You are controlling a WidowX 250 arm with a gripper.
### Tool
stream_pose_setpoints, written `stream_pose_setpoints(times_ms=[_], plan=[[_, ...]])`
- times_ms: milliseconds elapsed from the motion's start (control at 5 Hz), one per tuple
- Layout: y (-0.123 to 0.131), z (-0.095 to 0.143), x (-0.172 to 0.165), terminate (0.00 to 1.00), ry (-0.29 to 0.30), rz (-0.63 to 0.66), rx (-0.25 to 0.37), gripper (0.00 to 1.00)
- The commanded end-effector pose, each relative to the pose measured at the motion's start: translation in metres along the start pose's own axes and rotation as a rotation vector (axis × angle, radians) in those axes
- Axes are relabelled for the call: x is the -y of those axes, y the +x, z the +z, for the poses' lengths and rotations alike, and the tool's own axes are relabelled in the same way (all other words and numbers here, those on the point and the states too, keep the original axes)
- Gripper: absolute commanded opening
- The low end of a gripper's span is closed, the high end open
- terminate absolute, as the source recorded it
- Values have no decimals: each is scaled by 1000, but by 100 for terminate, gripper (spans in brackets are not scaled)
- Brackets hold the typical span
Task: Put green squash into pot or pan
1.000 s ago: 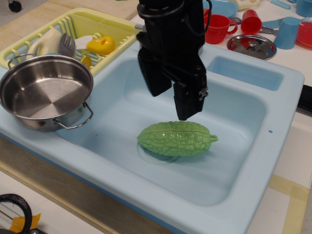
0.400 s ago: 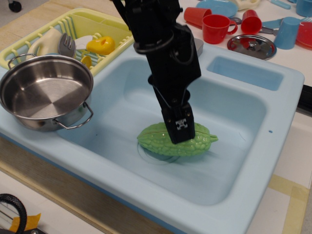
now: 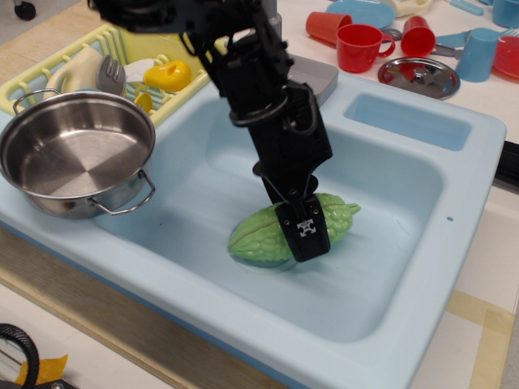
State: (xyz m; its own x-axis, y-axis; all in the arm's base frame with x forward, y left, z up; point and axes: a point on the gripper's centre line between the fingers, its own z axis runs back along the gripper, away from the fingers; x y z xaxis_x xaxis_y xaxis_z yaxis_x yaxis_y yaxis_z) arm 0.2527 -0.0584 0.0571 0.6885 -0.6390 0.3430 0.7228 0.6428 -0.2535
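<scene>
green squash (image 3: 263, 235) lies tilted in sink (image 3: 405, 194), gripped by end effector (image 3: 302, 229).

The green squash (image 3: 268, 235) lies in the sink (image 3: 405, 267) at frame centre. The pot (image 3: 73, 154) sits on the sink's left rim, the dish rack (image 3: 186, 40) behind it at upper left.

Pale worktop (image 3: 486, 267) carrying a light-blue sink (image 3: 454, 154), with a yellow dish rack (image 3: 49, 69) at its left and red cups (image 3: 357, 44), blue cups (image 3: 478, 53) and a small silver plate (image 3: 418, 77) behind.
</scene>
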Motion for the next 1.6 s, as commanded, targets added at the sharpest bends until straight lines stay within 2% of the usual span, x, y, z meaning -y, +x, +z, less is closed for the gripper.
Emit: stream_pose_setpoints(times_ms=[0, 200, 600, 800, 1000, 1200, 1400], plan=[[9, 6, 0, 0, 22, 6, -7, 0], [22, 34, 7, 0, 87, -1, -43, 0], [27, 118, 19, 0, 257, 35, -74, 0], [1, 146, 22, 0, 318, 139, -62, 0], [-27, 158, 18, 0, 343, 204, -37, 0], [-53, 166, 8, 0, 358, 245, -13, 0], [-73, 167, -5, 0, 341, 273, -2, 0]])
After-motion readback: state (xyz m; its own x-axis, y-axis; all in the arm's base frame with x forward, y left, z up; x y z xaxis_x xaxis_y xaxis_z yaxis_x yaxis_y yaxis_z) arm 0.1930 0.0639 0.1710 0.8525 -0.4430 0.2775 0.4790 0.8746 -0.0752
